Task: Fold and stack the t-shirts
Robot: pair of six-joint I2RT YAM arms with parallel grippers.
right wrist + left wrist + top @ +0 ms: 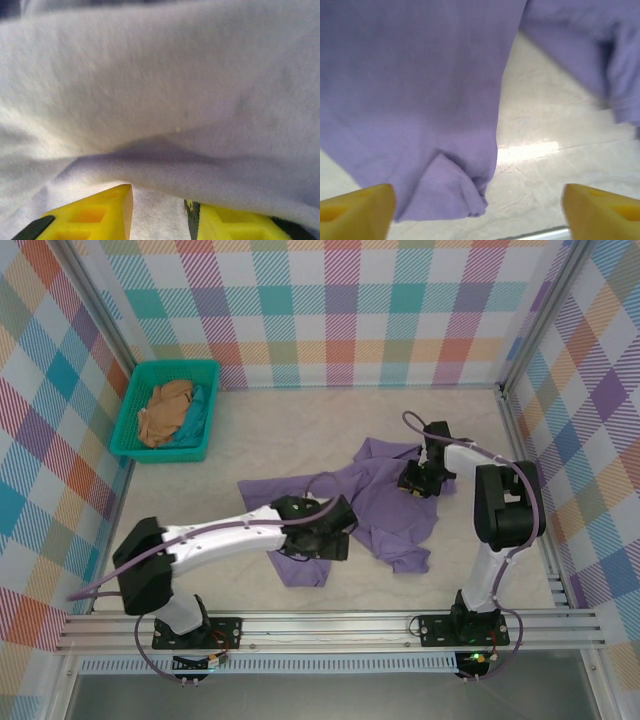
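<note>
The lavender t-shirt [385,505] lies crumpled and partly spread in the middle of the table. My left gripper [325,535] hovers over its near left part. In the left wrist view its yellow fingers [355,210] stand wide apart, open, and a folded corner of the lavender t-shirt [445,195] lies loose on the table between them. My right gripper [420,480] is at the shirt's far right edge. In the right wrist view its jaws [159,200] are partly open at the cloth [160,100], with a fold draped over the fingertips. A tan t-shirt [165,412] lies bunched in the basket.
The teal plastic basket [178,365] stands at the back left corner against the checkered wall. Pale marbled table surface [300,435] shows behind the shirt and along the left. A metal rail [330,625] runs along the near edge by the arm bases.
</note>
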